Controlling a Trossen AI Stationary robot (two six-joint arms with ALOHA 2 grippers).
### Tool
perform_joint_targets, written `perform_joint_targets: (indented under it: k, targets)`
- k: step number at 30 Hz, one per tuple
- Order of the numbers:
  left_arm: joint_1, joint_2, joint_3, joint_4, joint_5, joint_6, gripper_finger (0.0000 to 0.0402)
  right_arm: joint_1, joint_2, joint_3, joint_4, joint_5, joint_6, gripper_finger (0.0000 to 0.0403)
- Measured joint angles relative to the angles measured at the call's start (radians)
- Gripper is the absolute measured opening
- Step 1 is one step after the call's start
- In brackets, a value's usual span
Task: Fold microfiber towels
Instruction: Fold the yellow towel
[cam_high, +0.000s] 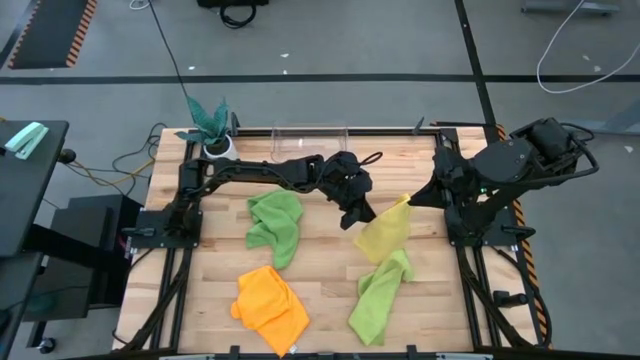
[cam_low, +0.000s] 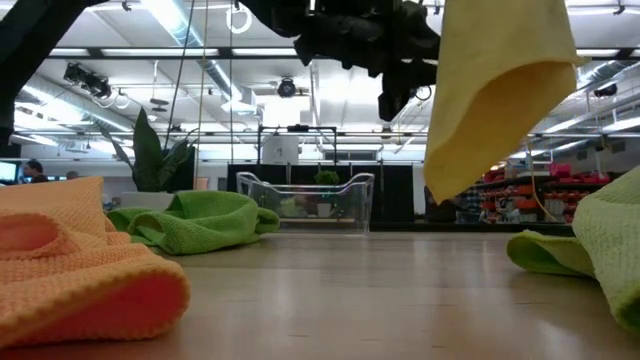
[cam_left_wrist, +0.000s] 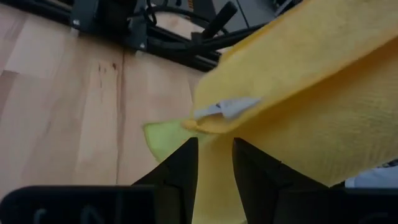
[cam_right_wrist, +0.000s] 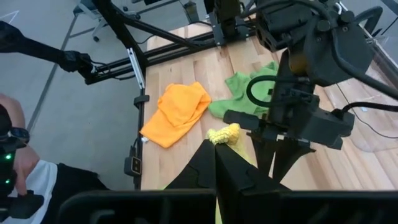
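Left wrist view: yellow towel beyond the parted fingers shows unreadable white tag.

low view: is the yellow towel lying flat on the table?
No. The yellow towel hangs in the air well above the wooden table, with open space visible beneath its lowest corner.

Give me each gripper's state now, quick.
Left gripper: part open at the yellow towel, lifted off the table.
Right gripper: shut on the same yellow towel's corner.
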Motion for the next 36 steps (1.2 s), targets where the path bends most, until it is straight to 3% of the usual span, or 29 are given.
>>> perform_joint_targets:
  k: [6, 12, 19, 28, 36]
  targets:
    - [0.004, 0.000, 0.000, 0.064, -0.005, 0.000, 0.0091, 0.000, 0.000, 0.000, 0.006, 0.000, 0.000, 0.0000]
    - [0.005, 0.000, 0.000, 0.087, -0.007, 0.000, 0.0011, 0.002, 0.000, 0.000, 0.006, 0.000, 0.027, 0.0000]
    - [0.024, 0.000, 0.000, 0.085, -0.112, 0.001, 0.0006, 0.037, 0.000, 0.000, -0.011, 0.013, 0.098, 0.0000]
    - [0.077, 0.000, 0.000, 0.059, -0.115, 0.001, 0.0003, 0.111, 0.000, 0.000, -0.084, 0.104, 0.238, 0.0000]
    - [0.066, 0.000, 0.000, 0.058, 0.008, 0.015, 0.0029, 0.098, 0.000, 0.000, -0.119, 0.132, 0.249, 0.0000]
